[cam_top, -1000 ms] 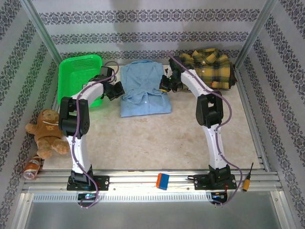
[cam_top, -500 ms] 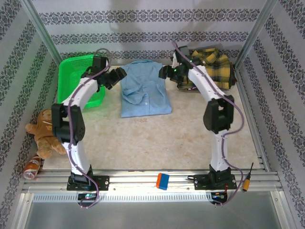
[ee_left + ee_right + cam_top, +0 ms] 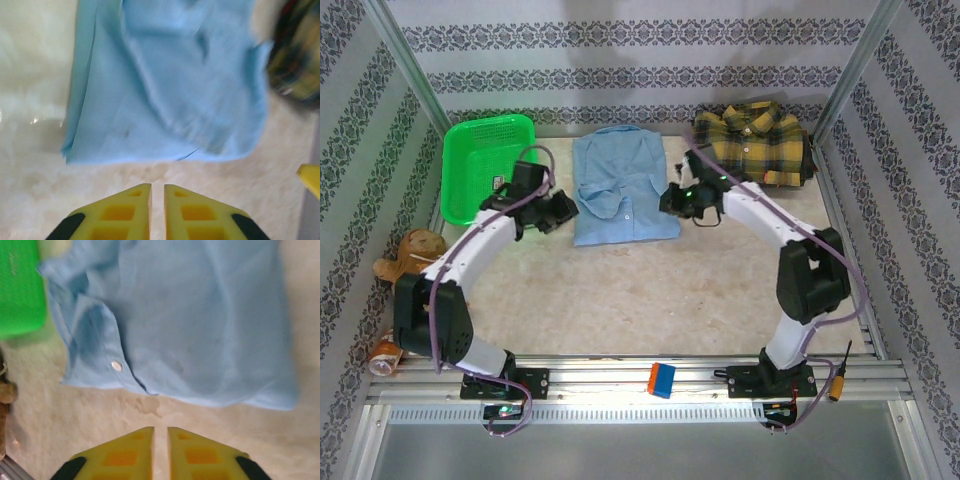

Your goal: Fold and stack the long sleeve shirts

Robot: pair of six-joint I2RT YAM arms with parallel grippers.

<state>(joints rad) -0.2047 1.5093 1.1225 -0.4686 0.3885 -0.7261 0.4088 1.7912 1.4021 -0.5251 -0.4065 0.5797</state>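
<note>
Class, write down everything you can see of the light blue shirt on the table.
The light blue shirt is a collared, button-up garment of soft, creased cloth, one white button showing. It lies flat on the beige table, folded to a rough rectangle, collar towards the far wall. The left gripper and right gripper, both shut, sit just off its side edges, touching nothing of it.

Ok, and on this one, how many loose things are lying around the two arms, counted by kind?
Shirts: 2, the light blue shirt and the yellow plaid shirt
Baskets: 1, the green basket
Soft toys: 1, the teddy bear
Bottles: 1, the bottle
Blocks: 1, the block
Tools: 1, the screwdriver
Total: 7
</note>
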